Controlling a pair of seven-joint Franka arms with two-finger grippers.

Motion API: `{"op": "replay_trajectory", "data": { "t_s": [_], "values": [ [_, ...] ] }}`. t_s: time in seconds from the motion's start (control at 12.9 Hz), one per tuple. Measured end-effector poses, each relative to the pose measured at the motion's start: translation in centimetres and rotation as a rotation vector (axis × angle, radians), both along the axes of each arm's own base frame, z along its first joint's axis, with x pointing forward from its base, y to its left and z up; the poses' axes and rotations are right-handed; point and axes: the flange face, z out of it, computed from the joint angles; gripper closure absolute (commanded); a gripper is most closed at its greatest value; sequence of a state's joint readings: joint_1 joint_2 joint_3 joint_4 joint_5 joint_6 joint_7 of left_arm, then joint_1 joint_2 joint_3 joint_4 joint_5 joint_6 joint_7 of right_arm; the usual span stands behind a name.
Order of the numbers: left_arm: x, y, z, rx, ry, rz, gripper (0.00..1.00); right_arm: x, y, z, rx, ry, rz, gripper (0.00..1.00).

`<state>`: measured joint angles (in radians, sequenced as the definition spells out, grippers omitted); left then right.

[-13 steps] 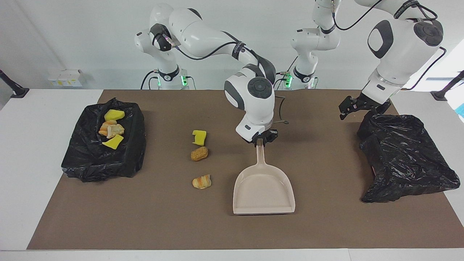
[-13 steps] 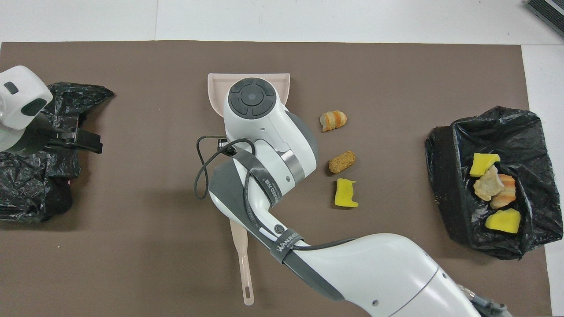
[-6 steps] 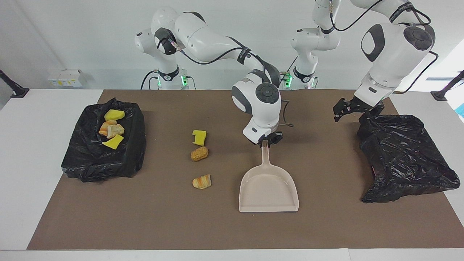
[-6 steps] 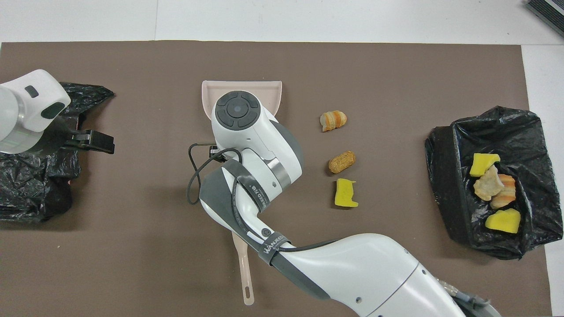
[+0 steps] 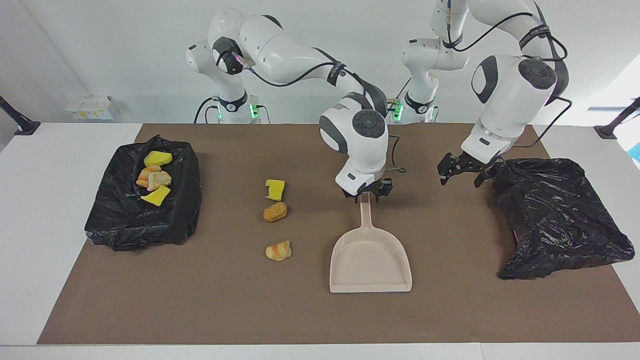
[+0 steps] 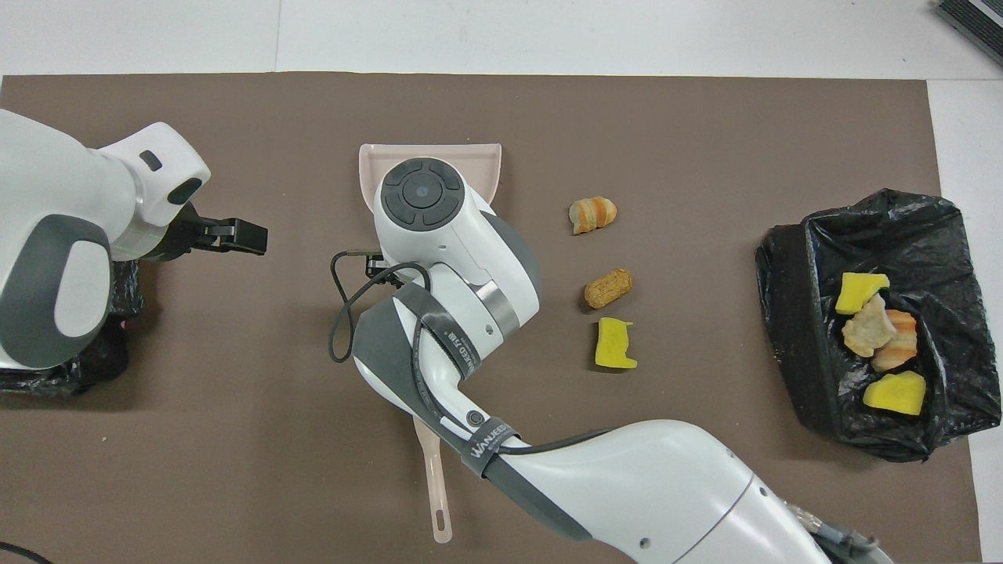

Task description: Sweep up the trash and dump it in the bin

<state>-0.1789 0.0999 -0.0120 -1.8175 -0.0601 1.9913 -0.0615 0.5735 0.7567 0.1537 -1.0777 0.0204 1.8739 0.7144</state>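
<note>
**Fig.** Nearest the robots, the right end effector (image 5: 367,194) sits at the handle of the dustpan (image 5: 370,262); we cannot tell whether it grips. The left end effector (image 5: 457,170), wide and empty, hangs over the tabletop (image 5: 225,310) beside a black bag (image 5: 560,220). Three pieces of trash lie beside the dustpan in a row running away from the robots: yellow chunk (image 5: 274,190), tan lump (image 5: 275,212), striped lump (image 5: 278,251). Four more sit in the bin (image 5: 190,200). We judge them light and soft, better pushed than pinched. The tan lump's long axis slants across the row.

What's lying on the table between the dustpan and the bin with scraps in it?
Three scraps lie in a row between the dustpan and the bin, clearest in the facing view.
</note>
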Motion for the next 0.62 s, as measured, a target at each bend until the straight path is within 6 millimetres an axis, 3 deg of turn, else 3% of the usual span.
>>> {"op": "replay_trajectory", "data": {
  "t_s": [0.15,0.39,0.62],
  "values": [
    [0.8,-2.3,-2.2,-0.007,-0.019,0.012,0.00,-1.4,0.1,1.9,-0.002,-0.010,0.015,0.00],
    [1.9,-5.3,-5.3,-0.020,-0.048,0.037,0.00,-5.3,0.3,3.9,-0.030,-0.003,0.056,0.00],
    [2.5,-7.3,-7.0,-0.037,-0.070,0.092,0.00,-8.7,-1.4,6.0,-0.057,0.001,0.070,0.00]
  ]
}}
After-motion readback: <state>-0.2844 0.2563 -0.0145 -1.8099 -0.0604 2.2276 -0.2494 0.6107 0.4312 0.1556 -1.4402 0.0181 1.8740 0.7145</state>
